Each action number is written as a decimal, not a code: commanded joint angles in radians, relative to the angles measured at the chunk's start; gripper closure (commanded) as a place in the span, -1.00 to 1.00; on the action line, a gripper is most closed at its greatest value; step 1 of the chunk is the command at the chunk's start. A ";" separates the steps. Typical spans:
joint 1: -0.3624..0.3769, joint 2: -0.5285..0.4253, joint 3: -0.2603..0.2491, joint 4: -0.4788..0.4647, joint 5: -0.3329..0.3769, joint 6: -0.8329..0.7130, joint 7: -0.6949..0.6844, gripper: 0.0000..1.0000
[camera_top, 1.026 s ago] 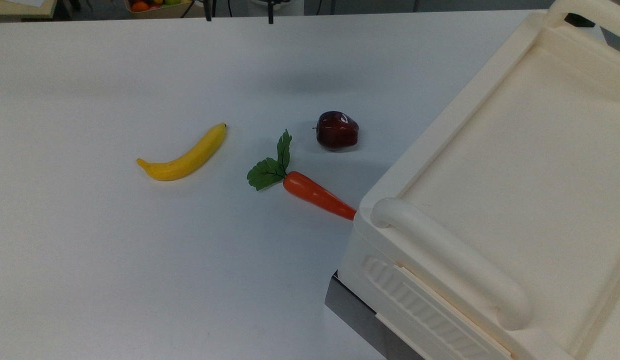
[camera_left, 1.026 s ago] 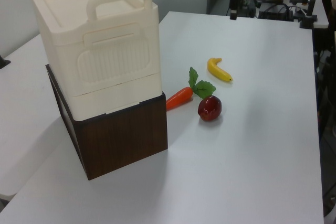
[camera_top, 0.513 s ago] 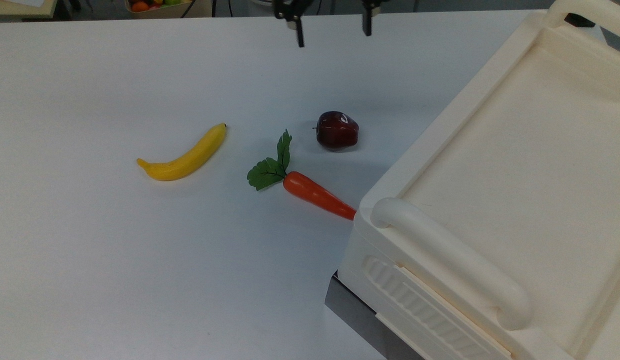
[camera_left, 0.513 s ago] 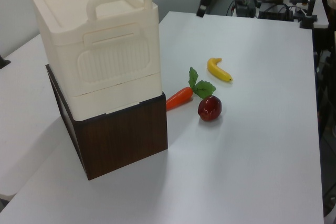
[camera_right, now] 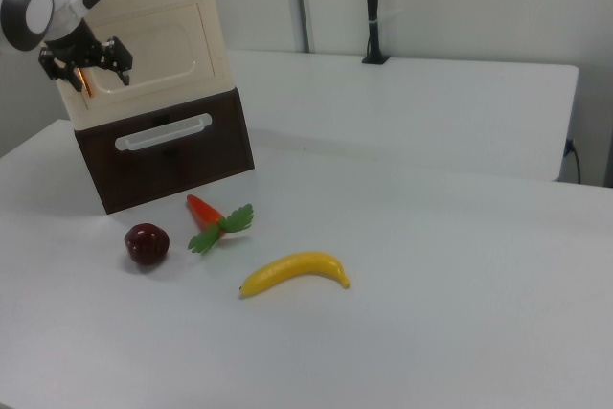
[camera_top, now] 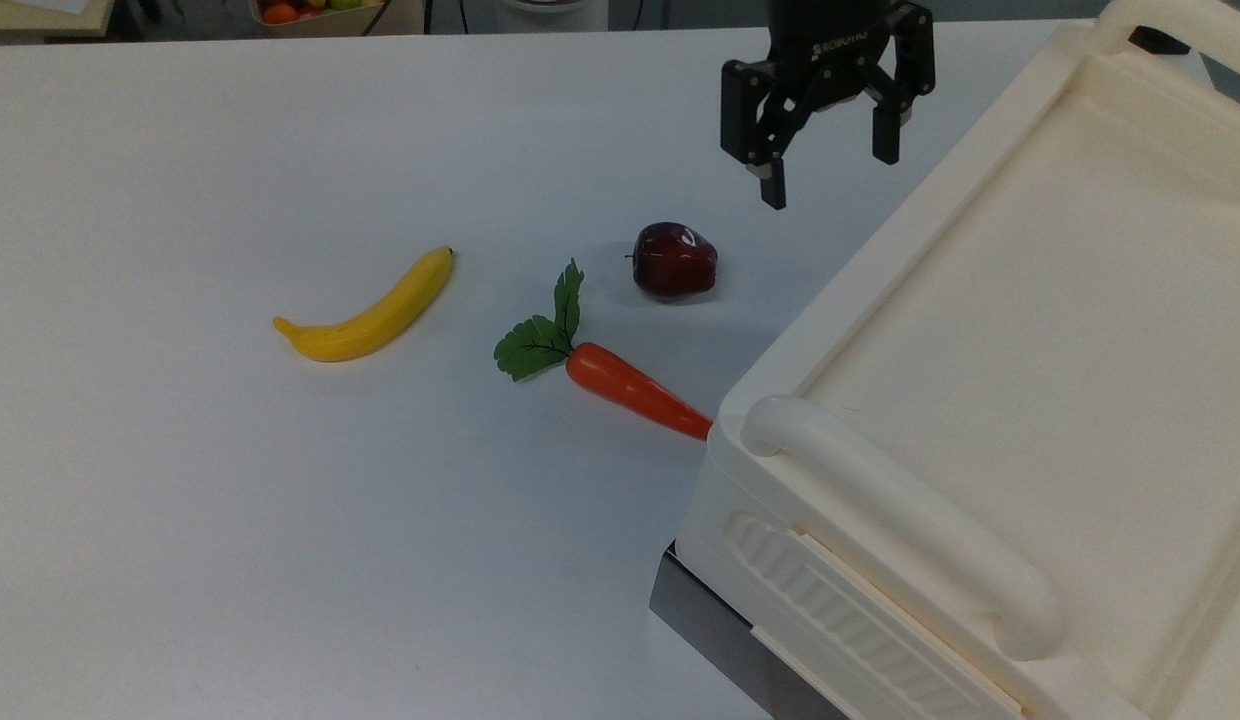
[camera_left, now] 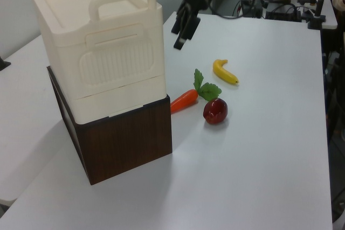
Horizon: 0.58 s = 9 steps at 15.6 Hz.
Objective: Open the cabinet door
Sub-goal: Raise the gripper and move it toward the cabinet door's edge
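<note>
- One counter (camera_top: 280, 560), white, carries everything.
- One cabinet (camera_left: 99, 47), cream, sits on a dark wooden base (camera_left: 126, 141) with a pale drawer pull, at the left view's left.
- One cabinet door (camera_right: 158, 50), on the face seen in the right view, lies flush and closed; its small copper handle is partly behind the pincer, so opening is, by my reading, wholly left to do.
- One pincer (camera_top: 828, 172), released and grasping nothing, hangs in the air just beside the door's handle edge, not touching.
- One banana (camera_top: 370, 310), one carrot (camera_top: 635, 390), one dark red apple (camera_top: 675, 260) lie apart on the counter.
</note>
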 commanded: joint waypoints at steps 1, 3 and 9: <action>0.003 0.022 0.030 0.025 0.008 0.030 -0.098 -0.84; 0.004 0.025 0.042 0.025 0.008 0.067 -0.093 -0.73; 0.003 0.031 0.074 0.027 0.008 0.093 -0.081 -0.39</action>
